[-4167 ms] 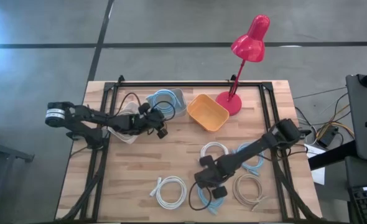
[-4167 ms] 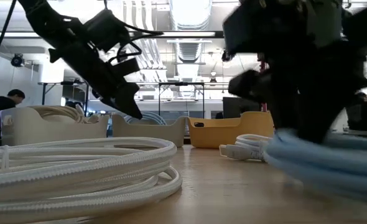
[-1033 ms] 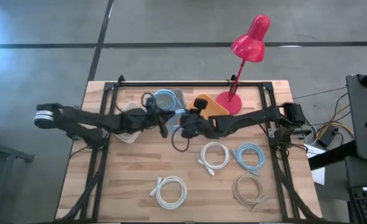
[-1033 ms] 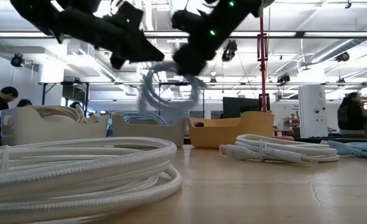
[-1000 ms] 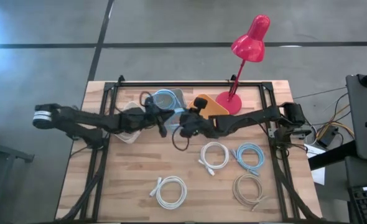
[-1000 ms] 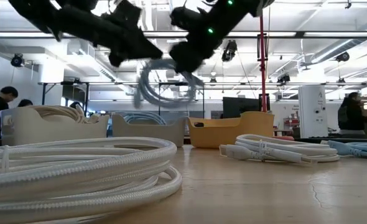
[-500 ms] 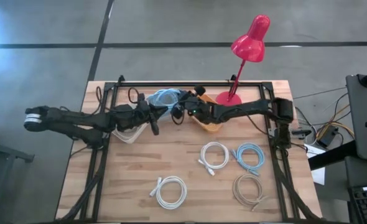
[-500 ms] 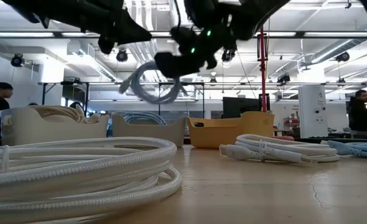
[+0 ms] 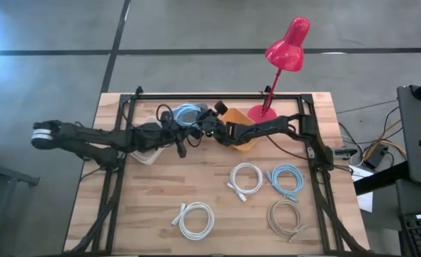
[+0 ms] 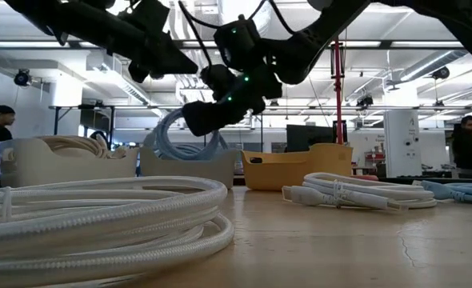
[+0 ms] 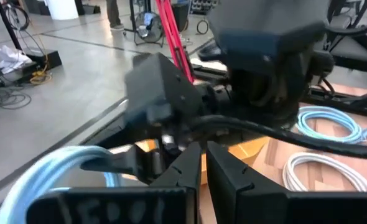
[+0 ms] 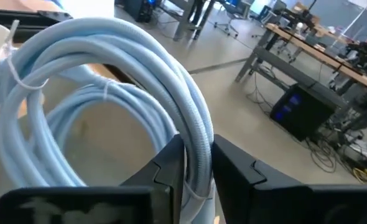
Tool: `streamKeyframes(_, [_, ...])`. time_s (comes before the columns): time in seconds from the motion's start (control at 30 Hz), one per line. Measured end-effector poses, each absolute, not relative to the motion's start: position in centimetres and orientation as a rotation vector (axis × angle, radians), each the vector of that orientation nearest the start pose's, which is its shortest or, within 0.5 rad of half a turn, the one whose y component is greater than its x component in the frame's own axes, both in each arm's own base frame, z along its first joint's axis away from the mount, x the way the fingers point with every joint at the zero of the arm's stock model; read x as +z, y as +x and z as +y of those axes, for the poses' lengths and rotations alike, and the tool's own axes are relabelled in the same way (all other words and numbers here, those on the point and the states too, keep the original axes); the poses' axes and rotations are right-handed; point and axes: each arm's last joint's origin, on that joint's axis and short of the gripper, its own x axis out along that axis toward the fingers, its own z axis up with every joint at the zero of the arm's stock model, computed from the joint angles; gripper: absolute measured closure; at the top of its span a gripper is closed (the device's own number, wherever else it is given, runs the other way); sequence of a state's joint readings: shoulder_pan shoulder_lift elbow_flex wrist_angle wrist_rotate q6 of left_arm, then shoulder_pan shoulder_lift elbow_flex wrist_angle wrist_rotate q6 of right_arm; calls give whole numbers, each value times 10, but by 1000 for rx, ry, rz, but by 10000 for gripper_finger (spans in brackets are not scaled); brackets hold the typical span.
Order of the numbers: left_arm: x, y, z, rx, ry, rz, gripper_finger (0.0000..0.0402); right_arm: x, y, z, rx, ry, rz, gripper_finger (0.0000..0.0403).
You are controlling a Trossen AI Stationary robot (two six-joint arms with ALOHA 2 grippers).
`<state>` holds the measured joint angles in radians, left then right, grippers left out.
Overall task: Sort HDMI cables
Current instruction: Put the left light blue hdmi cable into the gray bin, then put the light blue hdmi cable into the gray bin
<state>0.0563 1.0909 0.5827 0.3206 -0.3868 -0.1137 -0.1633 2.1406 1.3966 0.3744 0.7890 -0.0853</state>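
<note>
the right gripper (image 9: 209, 127) grasps a light blue coiled hdmi cable (image 12: 109, 81) just over the pale bin (image 10: 190, 166) beside the orange bin (image 9: 240, 133), evidently to drop it with the blue coil already inside. the left gripper (image 9: 180, 141) waits just beside that pale bin, its fingers nearly together on nothing.

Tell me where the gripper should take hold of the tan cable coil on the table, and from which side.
Grip the tan cable coil across one strand bundle of its ring, probably the arc nearest the right arm's edge of the table. Come straight down from above: it lies flat with an open middle, so one finger can drop inside the ring and one outside. The light blue coil lies close beside it, so avoid that arc.
</note>
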Motion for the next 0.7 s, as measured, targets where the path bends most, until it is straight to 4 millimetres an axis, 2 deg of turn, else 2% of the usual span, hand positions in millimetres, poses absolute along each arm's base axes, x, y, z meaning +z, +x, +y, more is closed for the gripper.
streamKeyframes(0.23, [248, 237, 24, 455, -96, 182, 374, 170, 460, -98, -917, -216, 467, 288])
streamKeyframes(0.43, [246, 237, 24, 456, -96, 187, 374, 188, 450, -93, -895, -262, 602, 261])
streamKeyframes(0.53, [246, 237, 24, 456, -96, 187, 374, 201, 444, -83, -872, -272, 635, 251])
streamKeyframes(0.7, [246, 237, 24, 456, -96, 187, 374, 215, 430, -55, -803, -316, 739, 242])
